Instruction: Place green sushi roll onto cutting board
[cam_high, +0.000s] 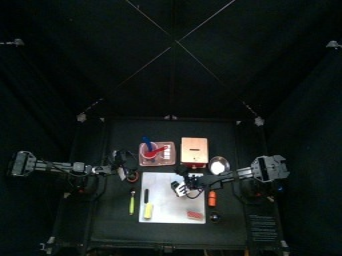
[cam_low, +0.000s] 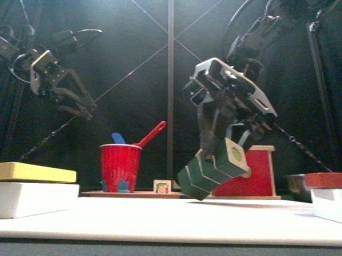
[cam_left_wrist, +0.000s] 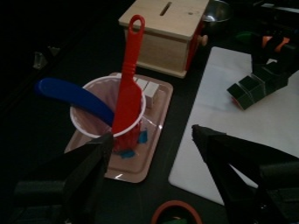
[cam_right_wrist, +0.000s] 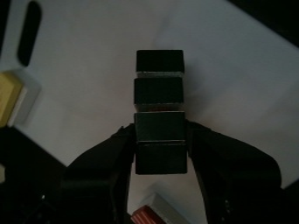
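Observation:
The green sushi roll (cam_right_wrist: 159, 114) is a dark green segmented piece lying between the jaws of my right gripper (cam_right_wrist: 159, 162), which is shut on it. In the front view the green sushi roll (cam_low: 207, 176) hangs tilted, its lower corner just above or at the white cutting board (cam_low: 160, 218). From above, my right gripper (cam_high: 190, 184) is over the right part of the cutting board (cam_high: 163, 192). My left gripper (cam_left_wrist: 158, 175) stands open and holds nothing, beside the red cup (cam_left_wrist: 111, 109) at the table's left.
A red cup (cam_high: 158, 152) with a red and a blue utensil stands on a pink tray (cam_left_wrist: 140, 162). A wooden box (cam_high: 197, 150) sits behind the board. A yellow-topped white block and a red piece (cam_high: 195, 215) lie on the board.

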